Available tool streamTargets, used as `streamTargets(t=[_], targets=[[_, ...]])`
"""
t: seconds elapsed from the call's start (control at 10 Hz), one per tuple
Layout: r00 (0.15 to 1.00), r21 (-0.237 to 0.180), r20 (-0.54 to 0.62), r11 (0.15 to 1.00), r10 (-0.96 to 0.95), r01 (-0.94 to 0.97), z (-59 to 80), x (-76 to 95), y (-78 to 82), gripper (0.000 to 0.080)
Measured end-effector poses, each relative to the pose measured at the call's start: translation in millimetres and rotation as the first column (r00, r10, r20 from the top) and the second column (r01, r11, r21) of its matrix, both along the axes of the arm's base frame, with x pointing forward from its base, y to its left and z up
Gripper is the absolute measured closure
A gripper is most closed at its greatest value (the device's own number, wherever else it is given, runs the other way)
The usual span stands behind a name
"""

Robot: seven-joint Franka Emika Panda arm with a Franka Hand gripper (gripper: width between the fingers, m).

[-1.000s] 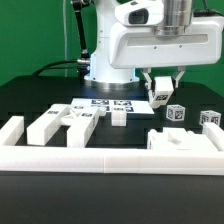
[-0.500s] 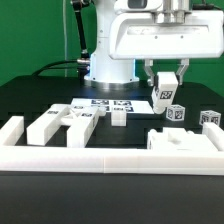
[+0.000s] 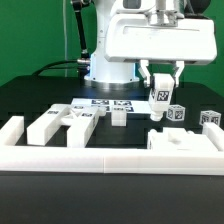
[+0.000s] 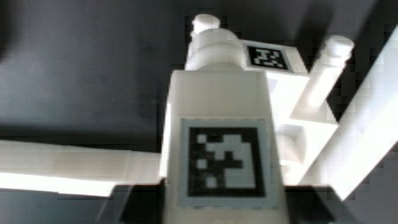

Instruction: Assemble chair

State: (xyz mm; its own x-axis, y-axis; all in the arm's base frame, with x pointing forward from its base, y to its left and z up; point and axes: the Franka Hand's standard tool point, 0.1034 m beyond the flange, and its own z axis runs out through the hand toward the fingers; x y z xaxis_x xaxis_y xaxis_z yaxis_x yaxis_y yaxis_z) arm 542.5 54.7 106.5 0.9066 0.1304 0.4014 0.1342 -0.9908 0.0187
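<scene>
My claw [image 3: 161, 88] was pinched shut on a white, tagged chair post [image 3: 159, 100], which it held roughly upright. The chair post hung just beside the marker board [image 3: 104, 103], toward the exterior view's right. Loose chair pieces [image 3: 60, 122] lay around the marker board.

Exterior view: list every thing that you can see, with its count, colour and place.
post: 1, white, tagged, clamped in the gripper above the table
loose chair pieces: several, white, the exterior view's left
small block: 1, white, before the marker board
tagged blocks: 2, white, the exterior view's right
slab: 1, white, right, behind the rail
marker board: 1, white, centre back
border rail: 1, white, front
table: 1, black
arm: 1, white, above
gripper: 1, shut on the post
</scene>
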Motion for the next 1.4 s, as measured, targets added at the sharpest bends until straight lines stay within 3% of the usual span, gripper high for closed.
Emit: streamTargets(t=[0.1,0.3,0.7,1.0,1.4], targets=[[1.000,0.006,0.016,1.000,0.006,-0.006,9.4,15.2,5.9,0.0508],[0.999,0.011,0.045,1.000,0.012,-0.012,9.0,38.2,12.6,0.0508],[0.998,0.010,0.059,1.000,0.024,-0.025,6.9,39.3,18.9,0.0508],[0.995,0.026,0.087,0.998,0.053,-0.056,10.4,67.8,44.4,0.0508],[0.995,0.024,0.086,0.998,0.058,-0.060,4.5,70.7,46.2,0.0508]])
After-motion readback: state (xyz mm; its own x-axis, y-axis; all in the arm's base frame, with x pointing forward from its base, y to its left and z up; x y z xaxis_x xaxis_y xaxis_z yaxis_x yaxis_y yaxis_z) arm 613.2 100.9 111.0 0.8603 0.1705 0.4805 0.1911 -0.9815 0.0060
